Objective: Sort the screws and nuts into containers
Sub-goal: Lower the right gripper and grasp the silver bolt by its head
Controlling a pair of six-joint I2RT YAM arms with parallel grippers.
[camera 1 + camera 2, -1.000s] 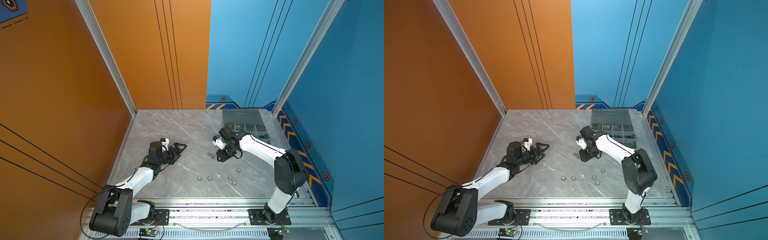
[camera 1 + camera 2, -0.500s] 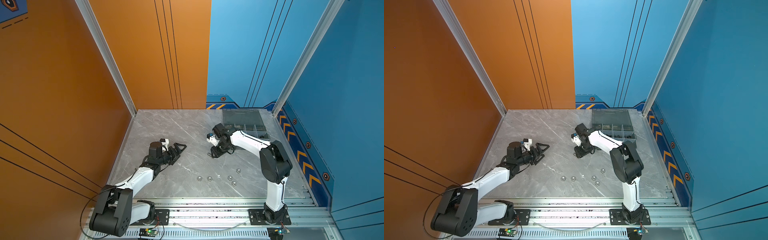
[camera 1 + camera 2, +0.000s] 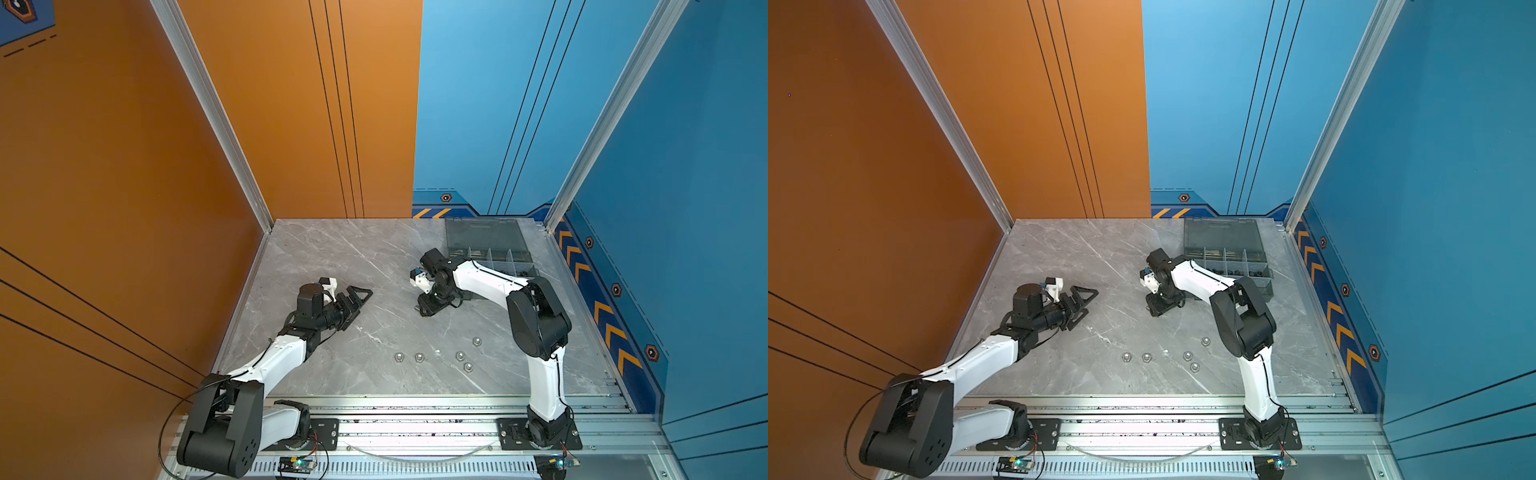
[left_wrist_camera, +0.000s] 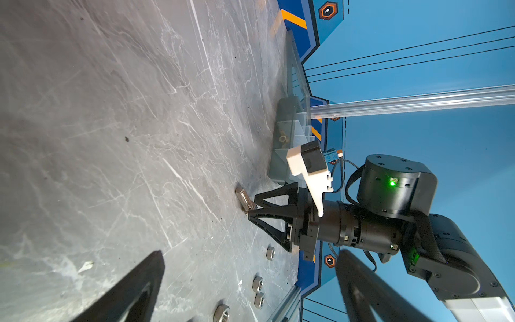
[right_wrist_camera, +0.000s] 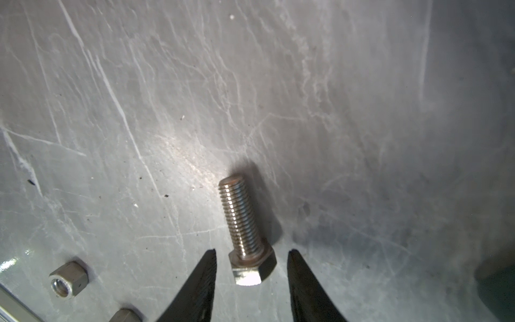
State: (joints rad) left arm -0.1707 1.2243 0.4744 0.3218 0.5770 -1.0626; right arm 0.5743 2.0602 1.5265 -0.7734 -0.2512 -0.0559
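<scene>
Grey marble tabletop (image 5: 111,83): my right gripper (image 5: 252,250), jaws apart, straddles the silver hex bolt (image 5: 242,220); closing off-centre could roll it away.

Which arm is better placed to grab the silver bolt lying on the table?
Right. The right arm's jaws stand open on either side of the silver bolt, at the head end, not yet closed. The left arm's jaws sit well apart from it, across the table.
</scene>
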